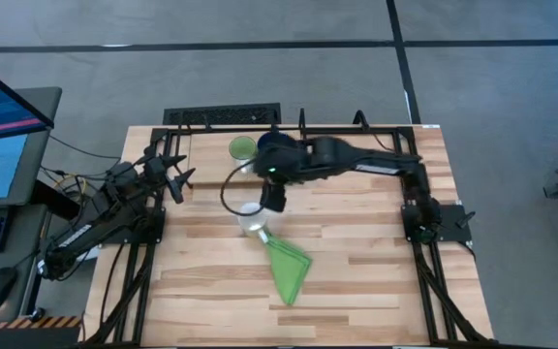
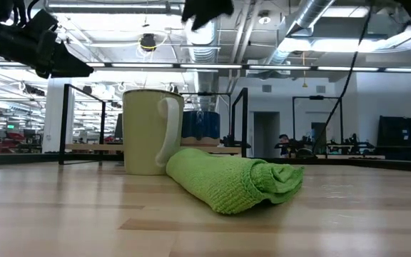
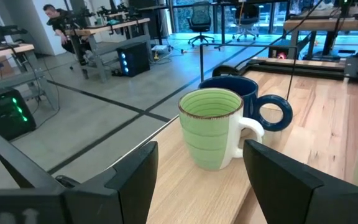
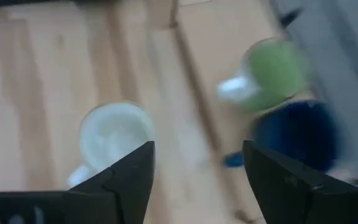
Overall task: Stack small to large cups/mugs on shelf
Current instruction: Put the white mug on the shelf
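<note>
Right gripper (image 1: 272, 199) hung above the white mug (image 1: 251, 216), fingers spread; left gripper (image 1: 179, 179) waited, fingers apart.

We have the right gripper (image 1: 272, 198) reaching over table centre from the right side, arm stretched, wrist pointing down, fingers (image 4: 123, 177) spread apart. Left gripper (image 1: 175, 177) waits at the left edge, fingers (image 3: 135, 177) parted.
</note>
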